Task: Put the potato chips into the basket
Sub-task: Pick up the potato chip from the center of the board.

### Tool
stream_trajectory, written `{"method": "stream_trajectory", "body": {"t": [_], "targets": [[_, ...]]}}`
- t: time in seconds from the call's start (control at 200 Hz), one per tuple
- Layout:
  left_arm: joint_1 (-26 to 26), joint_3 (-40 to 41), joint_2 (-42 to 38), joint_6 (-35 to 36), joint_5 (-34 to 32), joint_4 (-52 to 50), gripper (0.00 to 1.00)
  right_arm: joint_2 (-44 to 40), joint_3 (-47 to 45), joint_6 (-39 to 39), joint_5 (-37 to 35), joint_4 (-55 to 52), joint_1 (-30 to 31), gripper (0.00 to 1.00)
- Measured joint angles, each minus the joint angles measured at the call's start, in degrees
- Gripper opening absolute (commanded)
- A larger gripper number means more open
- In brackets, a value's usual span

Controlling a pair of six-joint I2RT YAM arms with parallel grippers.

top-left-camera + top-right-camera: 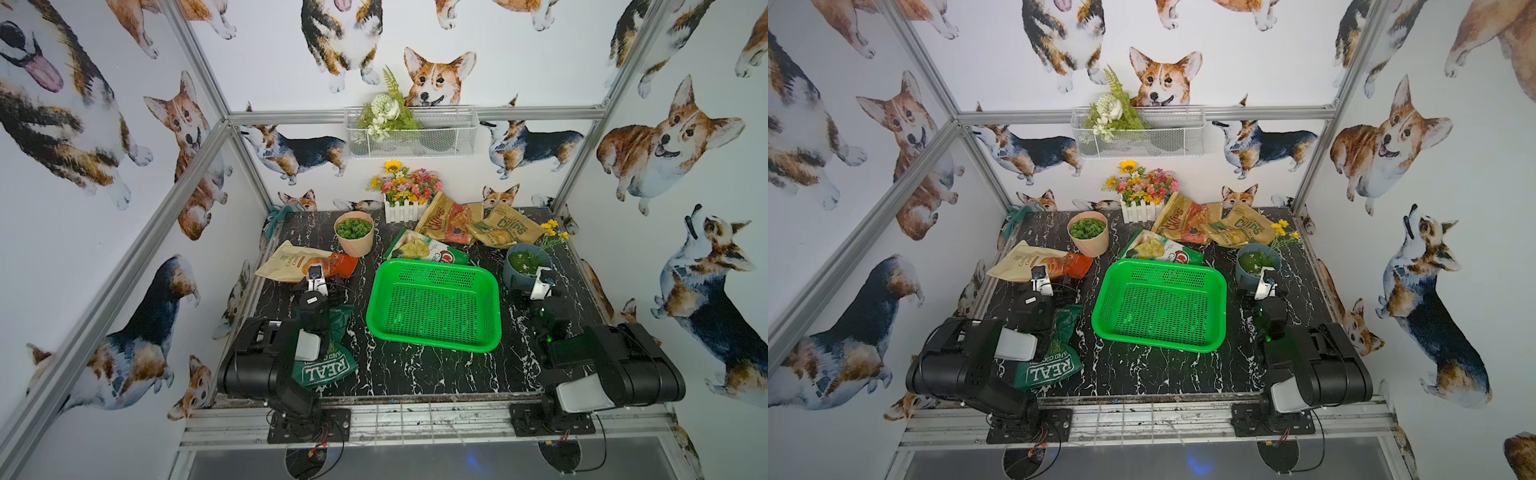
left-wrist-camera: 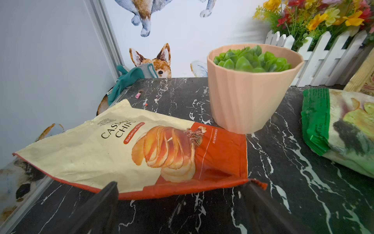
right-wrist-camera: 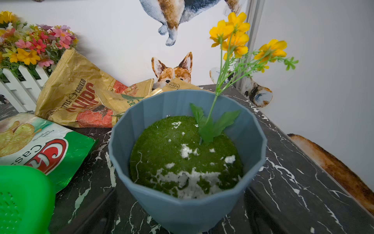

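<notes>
Left gripper (image 2: 182, 182): jaws spread wide, nothing held. Fingers are framed just short of the near edge of the cream-and-orange bag (image 2: 141, 145); contact can't be determined. Right gripper (image 3: 180, 194): also wide and empty. Its fingers are dark against the black marble table (image 1: 415, 374) and hard to make out. The blue pot (image 3: 182, 212) is framed between them; touching or not can't be told

Hidden or cut off:
- dark green "REAL" bag (image 1: 332, 365), near left of the table, is partly covered by the left arm
- green-white bag (image 1: 424, 249) lies just behind the green basket (image 1: 434, 307); its near edge is masked by the far rim and the red logo is only partly readable
- red-lettered tan bag (image 1: 446, 218), far right beside the white picket planter (image 1: 401, 212), is overlapped by the green-lettered tan bag (image 1: 505, 230)
- the green-lettered tan bag is mostly blocked by the blue pot in the right wrist view

Arms: both are folded at the elbow, forearms stretched forward and low. The left forearm passes over the "REAL" bag; the right wrist is parked at the near side of the blue pot

Containers:
- green basket sits mid-table; all five bags lie outside it
- peach pot (image 2: 247, 101) is filled with green leaves, beside the cream-and-orange bag
- blue pot holds green moss with white patches and one yellow-flowered stem
- wire basket (image 1: 411, 139) on the back wall holds white flowers and fern
</notes>
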State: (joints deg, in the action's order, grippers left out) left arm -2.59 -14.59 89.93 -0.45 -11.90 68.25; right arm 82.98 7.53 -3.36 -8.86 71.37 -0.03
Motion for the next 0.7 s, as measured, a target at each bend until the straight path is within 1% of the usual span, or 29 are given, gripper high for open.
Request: {"method": "stream_trajectory", "body": {"t": [0.701], "targets": [[-0.02, 0.0, 0.0, -0.02, 0.0, 0.0, 1.0, -0.02, 0.0, 0.02, 0.48, 0.0, -0.02, 1.0]]}}
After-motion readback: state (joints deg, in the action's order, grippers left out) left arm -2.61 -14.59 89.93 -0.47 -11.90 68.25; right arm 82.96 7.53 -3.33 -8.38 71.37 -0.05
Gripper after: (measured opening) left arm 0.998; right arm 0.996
